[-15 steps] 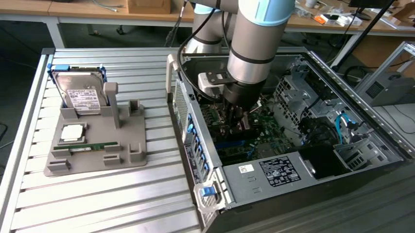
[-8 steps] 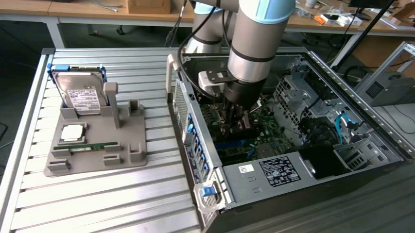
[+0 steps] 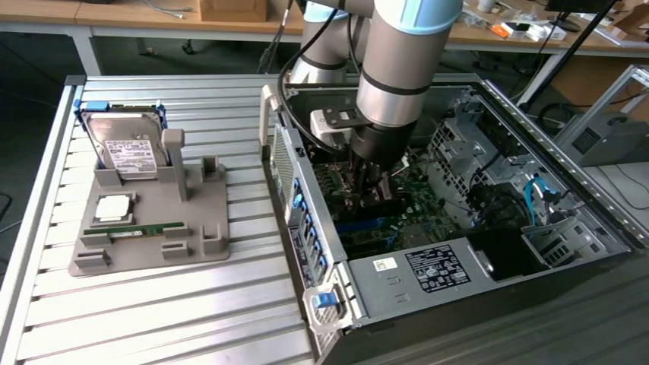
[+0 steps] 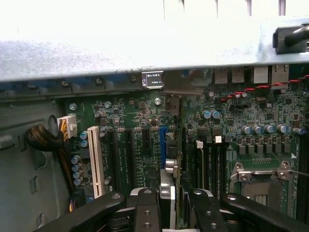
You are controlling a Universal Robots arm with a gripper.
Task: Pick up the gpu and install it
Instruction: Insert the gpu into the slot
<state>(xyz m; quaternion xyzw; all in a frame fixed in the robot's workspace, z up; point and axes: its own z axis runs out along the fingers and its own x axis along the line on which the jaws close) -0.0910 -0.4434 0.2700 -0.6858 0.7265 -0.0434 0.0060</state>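
Note:
My gripper point(image 3: 371, 185) is lowered deep into the open computer case point(image 3: 304, 228), above the green motherboard point(image 3: 416, 199). In the wrist view the two black fingers point(image 4: 147, 205) are shut on the gpu point(image 4: 170, 170), a thin card seen edge-on with a silvery metal part. The card stands upright right over the blue expansion slot point(image 4: 162, 140) and runs in line with it. Whether its lower edge touches the slot is hidden by the card itself.
A grey fixture point(image 3: 203, 243) on the slatted table at the exterior view's left holds a hard drive point(image 3: 127, 148), a processor point(image 3: 114, 207) and a green memory stick point(image 3: 147, 228). Inside the case are a power supply point(image 3: 436, 266), a drive cage point(image 3: 461, 144) and cables point(image 4: 46, 140).

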